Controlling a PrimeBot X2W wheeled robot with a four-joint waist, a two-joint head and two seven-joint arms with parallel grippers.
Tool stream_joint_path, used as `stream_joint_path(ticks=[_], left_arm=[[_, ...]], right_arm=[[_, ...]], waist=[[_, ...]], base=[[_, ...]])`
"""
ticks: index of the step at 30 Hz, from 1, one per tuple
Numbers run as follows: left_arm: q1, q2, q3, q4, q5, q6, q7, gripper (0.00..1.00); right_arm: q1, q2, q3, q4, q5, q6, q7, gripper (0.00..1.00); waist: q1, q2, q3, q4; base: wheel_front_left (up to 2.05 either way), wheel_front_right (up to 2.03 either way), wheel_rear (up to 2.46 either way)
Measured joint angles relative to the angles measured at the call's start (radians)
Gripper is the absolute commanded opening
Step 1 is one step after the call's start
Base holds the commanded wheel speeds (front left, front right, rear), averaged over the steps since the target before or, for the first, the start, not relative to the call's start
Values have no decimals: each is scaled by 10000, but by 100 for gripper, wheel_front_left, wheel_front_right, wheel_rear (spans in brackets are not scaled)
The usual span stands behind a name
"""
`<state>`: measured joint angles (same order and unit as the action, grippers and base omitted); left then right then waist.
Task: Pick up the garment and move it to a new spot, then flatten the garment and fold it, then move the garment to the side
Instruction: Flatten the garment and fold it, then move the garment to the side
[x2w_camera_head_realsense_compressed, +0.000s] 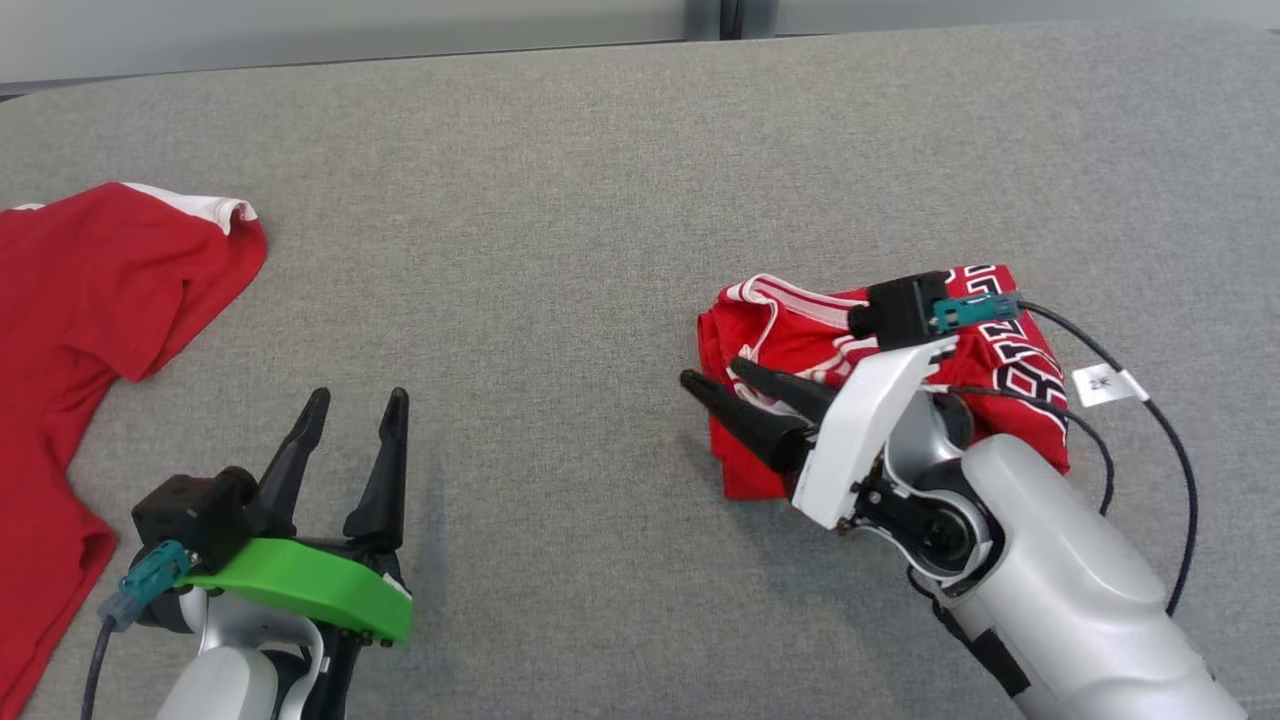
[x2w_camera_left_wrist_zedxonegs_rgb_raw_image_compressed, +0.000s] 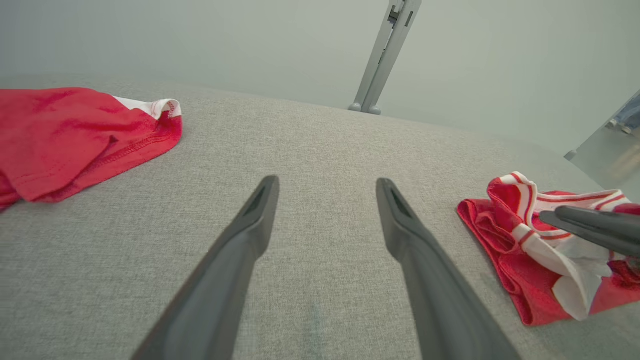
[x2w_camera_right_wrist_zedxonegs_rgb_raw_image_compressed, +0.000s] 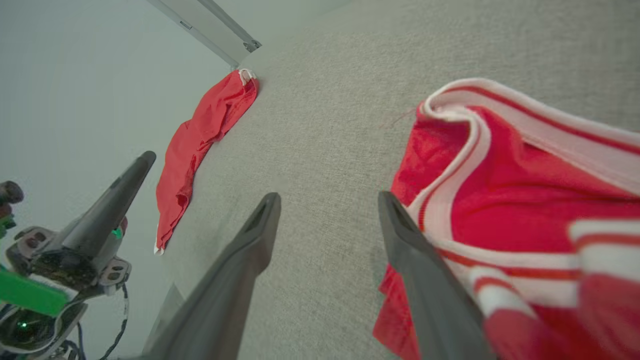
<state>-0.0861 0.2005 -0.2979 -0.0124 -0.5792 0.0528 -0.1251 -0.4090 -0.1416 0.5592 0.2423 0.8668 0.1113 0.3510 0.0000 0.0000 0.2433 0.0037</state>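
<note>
Pointing leftward, right end effector (x2w_camera_head_realsense_compressed: 713, 372) gapes over garment (x2w_camera_head_realsense_compressed: 800, 330).

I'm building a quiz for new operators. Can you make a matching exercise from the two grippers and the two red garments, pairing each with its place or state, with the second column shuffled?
Things:
1. left gripper
2. right gripper
3. striped jersey
4. red shirt

Places or states:
A. folded into a compact pile
B. open, over the bare grey surface
C. spread loosely at the head view's left edge
D. open, fingers at the jersey's edge

Pairs: 1-B; 2-D; 3-A; 4-C
</note>
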Motion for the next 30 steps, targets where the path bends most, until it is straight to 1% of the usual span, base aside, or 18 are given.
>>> stream_joint_path(ticks=[2, 4, 8, 10, 12, 13, 15, 17, 19, 22, 24, 30], left_arm=[[5, 23, 115, 12, -2, 6, -2, 100], [7, 31, 272, 6, -15, 21, -36, 100], [40, 75, 575, -121, -69, 138, -94, 100], [54, 90, 673, -207, -71, 201, -125, 100], [67, 94, 706, -313, -71, 224, -140, 100], [71, 90, 700, -345, -71, 224, -153, 100], [83, 84, 648, -387, -71, 224, -153, 100], [81, 63, 497, -451, -69, 224, -119, 100], [81, 17, 332, -522, -69, 224, -73, 100], [72, 10, 197, -571, -67, 222, -13, 100], [46, 8, 107, -583, -63, 222, 12, 100], [-35, 8, 94, -581, -50, 221, 12, 100]], right_arm=[[1, 144, 176, -274, 192, 31, 52, 100], [3, 115, 148, -660, 474, 33, 73, 100], [27, -21, -481, -1732, 1051, 33, -155, 100], [31, -456, -989, -2132, 1087, 33, -336, 100], [108, -1129, -1743, -2205, 1087, 21, -485, 100], [196, -1505, -2142, -2138, 1028, -100, -598, 100], [471, -2257, -2894, -1712, 899, -485, -755, 100], [915, -2729, -3423, -1175, 899, -756, -853, 100], [1363, -2759, -3674, -732, 1009, -872, -974, 100], [1732, -2464, -3718, -320, 1302, -869, -1020, 100], [1763, -2305, -3693, -167, 1486, -855, -1043, 100], [1661, -2188, -3630, 397, 1630, -777, -1041, 100]], waist=[[0, 0, -11, -55], [0, 0, -22, -116], [0, 0, -27, -267], [0, 0, -6, -351], [0, 0, 34, -430], [0, 0, 64, -463], [0, 0, 141, -519], [0, 0, 235, -549], [0, 0, 337, -554], [0, 0, 494, -526], [0, 0, 594, -480], [0, 0, 819, -234]], base=[[0, 0, 0], [0, 0, 0], [0, 0, 0], [0, 0, 0], [0, 0, 0], [0, 0, 0], [0, 0, 0], [0, 0, 0], [0, 0, 0], [0, 0, 0], [0, 0, 0], [0, 0, 0]])
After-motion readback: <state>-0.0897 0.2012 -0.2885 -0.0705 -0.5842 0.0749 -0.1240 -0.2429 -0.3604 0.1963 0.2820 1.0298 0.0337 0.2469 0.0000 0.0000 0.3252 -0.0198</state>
